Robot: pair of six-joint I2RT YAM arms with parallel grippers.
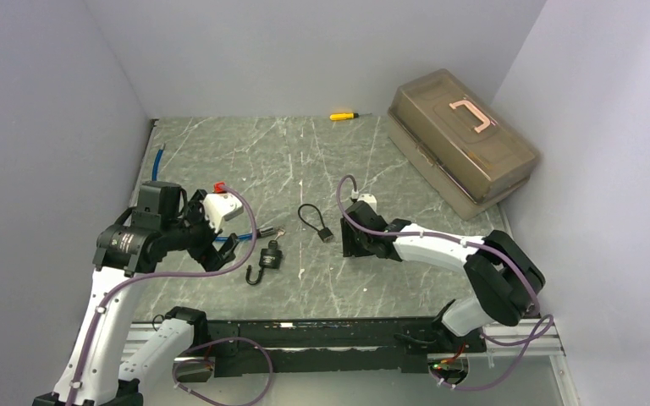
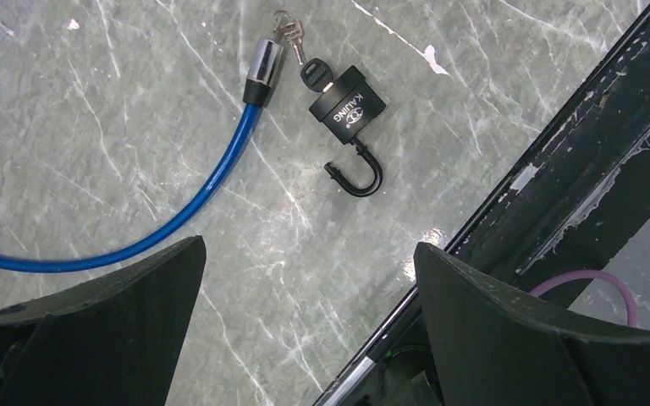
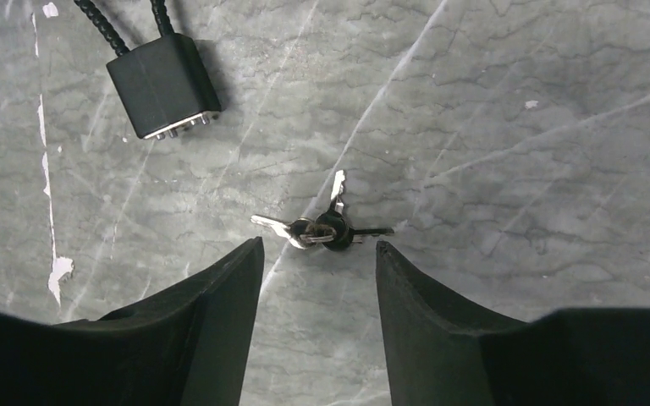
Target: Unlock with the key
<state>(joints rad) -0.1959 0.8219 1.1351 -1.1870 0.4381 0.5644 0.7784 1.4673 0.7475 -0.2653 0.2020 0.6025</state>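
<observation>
Marble table [image 1: 305,161], padlock [image 2: 347,106], keys [image 3: 322,230], cable lock [image 3: 162,85], toolbox [image 1: 461,144]

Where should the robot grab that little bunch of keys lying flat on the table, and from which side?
Probably at the dark round head in the middle of the key bunch, its bulkiest part; the thin blades splay out flat against the table. Come straight down from above, one finger of the right tool on each side of it.
</observation>
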